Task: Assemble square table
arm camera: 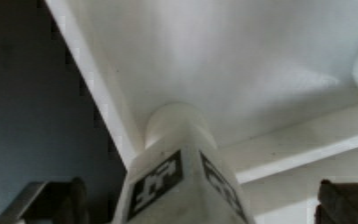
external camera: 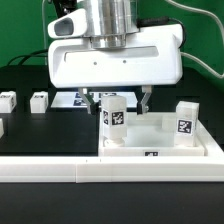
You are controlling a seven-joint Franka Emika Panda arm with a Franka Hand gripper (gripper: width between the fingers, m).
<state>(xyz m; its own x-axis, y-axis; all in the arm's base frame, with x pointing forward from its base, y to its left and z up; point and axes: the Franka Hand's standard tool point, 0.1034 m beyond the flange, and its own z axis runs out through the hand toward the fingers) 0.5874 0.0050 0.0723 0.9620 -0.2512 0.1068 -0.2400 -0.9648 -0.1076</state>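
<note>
presently, my gripper point(external camera: 122, 107), jaws wide apart and empty, brackets the upright leg point(external camera: 113, 124) on the square top point(external camera: 150, 138); best centred before closing squarely.

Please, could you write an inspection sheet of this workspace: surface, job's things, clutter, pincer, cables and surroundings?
Surface: black table, with a white border rail along its near edge.
Job's things: square table top lies flat; middle leg stands upright on it; right-hand leg stands upright on it too; outer loose leg and inner loose leg lie on the black table at the exterior view's left.
Clutter: nothing seen; only the marker board lies flat behind.
Pincer: open, fingers either side of the middle leg, no contact seen.
Cables: dark cable behind the arm.
Surroundings: green backdrop.
</note>
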